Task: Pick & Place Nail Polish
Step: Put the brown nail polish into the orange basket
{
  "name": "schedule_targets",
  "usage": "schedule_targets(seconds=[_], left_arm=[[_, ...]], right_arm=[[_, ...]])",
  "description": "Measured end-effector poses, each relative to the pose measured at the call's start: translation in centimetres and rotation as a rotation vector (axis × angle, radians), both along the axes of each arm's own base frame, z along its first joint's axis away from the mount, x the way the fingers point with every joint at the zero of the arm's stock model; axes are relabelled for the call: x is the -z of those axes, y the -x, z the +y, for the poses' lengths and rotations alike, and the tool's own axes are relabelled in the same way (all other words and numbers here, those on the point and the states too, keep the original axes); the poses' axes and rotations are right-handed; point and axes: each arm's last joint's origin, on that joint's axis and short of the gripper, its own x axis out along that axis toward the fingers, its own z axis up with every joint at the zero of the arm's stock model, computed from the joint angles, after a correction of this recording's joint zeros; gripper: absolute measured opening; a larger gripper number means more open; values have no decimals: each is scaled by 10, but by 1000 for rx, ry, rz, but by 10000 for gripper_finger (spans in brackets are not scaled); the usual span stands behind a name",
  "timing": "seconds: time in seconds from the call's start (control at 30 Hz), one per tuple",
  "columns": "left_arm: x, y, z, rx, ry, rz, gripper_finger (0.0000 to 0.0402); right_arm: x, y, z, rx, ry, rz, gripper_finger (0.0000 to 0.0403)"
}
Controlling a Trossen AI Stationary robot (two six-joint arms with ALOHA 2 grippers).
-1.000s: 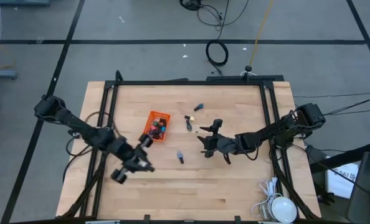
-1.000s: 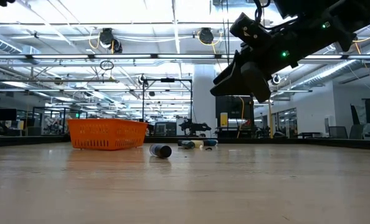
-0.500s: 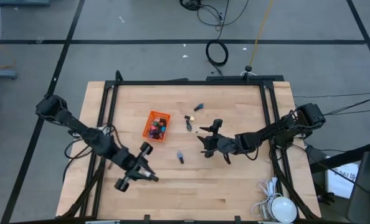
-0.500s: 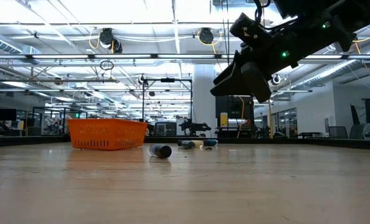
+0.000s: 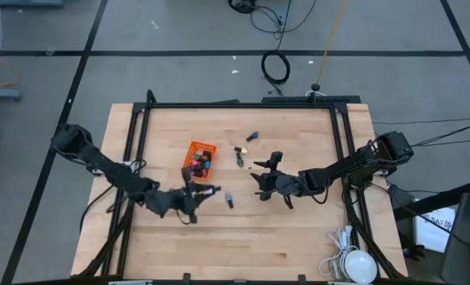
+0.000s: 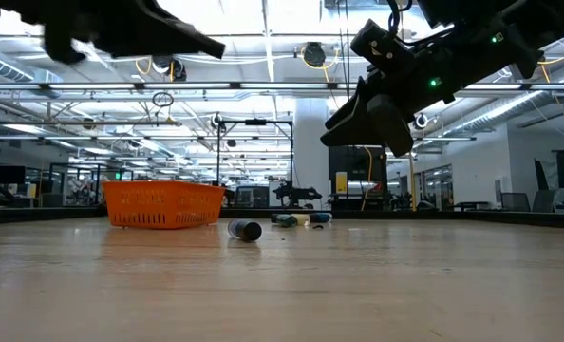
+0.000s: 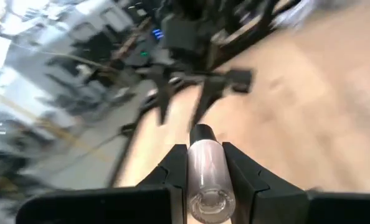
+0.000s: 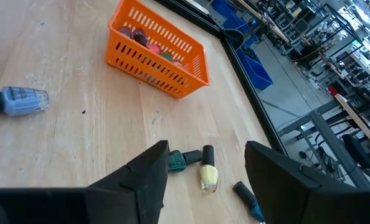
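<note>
Pale pink bottle point(image 7: 205, 174) sits pinched between the closed fingers of the left gripper point(image 5: 197, 190), which has swung from the bench's near-left area up toward the orange basket point(image 5: 199, 161) within the last second (arm blurred, so travelling fast). I judge a drop into the basket is imminent. Right gripper point(image 5: 260, 176) hangs unmoved over the middle of the bench, jaws apart and empty. Loose bottles remain: a blue one point(image 5: 229, 199) beside the left gripper, and a green point(image 8: 176, 160) and yellow point(image 8: 207, 175) pair toward the far edge.
</note>
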Motion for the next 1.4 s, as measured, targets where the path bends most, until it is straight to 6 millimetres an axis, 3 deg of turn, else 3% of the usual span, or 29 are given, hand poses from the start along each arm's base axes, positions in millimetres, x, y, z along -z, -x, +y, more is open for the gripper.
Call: schedule_targets(seconds=[0.17,0.4,0.5,0.67,1.03,1.17,1.4], left_arm=[[7,-7,2,-131,-123,-4,52],[4,-9,5,-163,-89,-39,52],[4,-10,9,-242,19,-84,52],[17,-8,30,-552,206,-160,69],[49,1,77,-799,631,-92,53],[54,1,90,-859,755,-70,84],[57,0,99,-833,820,51,143]], right_arm=[[0,0,-1,2,0,0,197],[0,0,-2,7,0,0,196],[0,0,-2,6,0,0,196],[0,0,-2,6,0,0,196],[0,0,-1,6,-3,-1,196],[0,0,-1,9,-12,-7,196],[1,-1,0,-68,-84,-10,196]])
